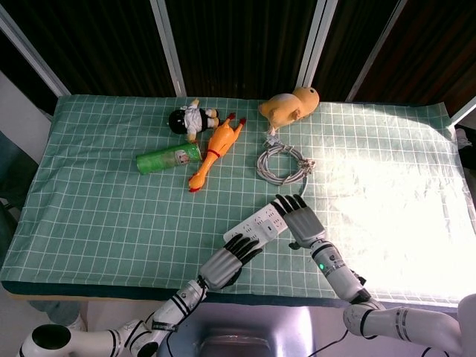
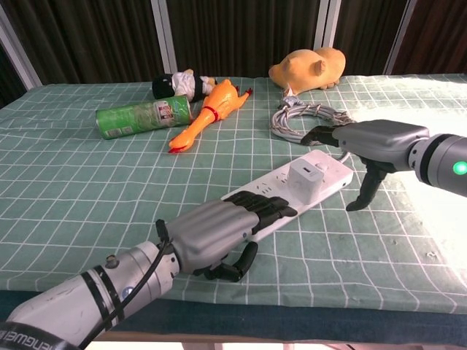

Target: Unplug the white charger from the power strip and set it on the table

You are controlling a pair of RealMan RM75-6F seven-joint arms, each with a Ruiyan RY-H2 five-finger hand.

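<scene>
The white power strip (image 2: 337, 173) lies slantwise near the table's front edge, with the white charger (image 2: 306, 179) plugged in upright near its far end. My left hand (image 2: 219, 227) rests flat on the strip's near end, fingers stretched along it. My right hand (image 2: 368, 142) hovers just right of and behind the charger, fingers apart, thumb pointing down, holding nothing. In the head view the right hand (image 1: 297, 220) covers the far end of the power strip (image 1: 256, 224) but not the charger; the left hand (image 1: 232, 256) lies on the near end.
A coiled grey cable (image 2: 306, 117) runs from the strip's far end. Behind it sit a yellow plush (image 2: 310, 67), an orange rubber chicken (image 2: 208, 113), a green can (image 2: 142, 117) on its side and a small doll (image 2: 182, 85). The table's front edge is close.
</scene>
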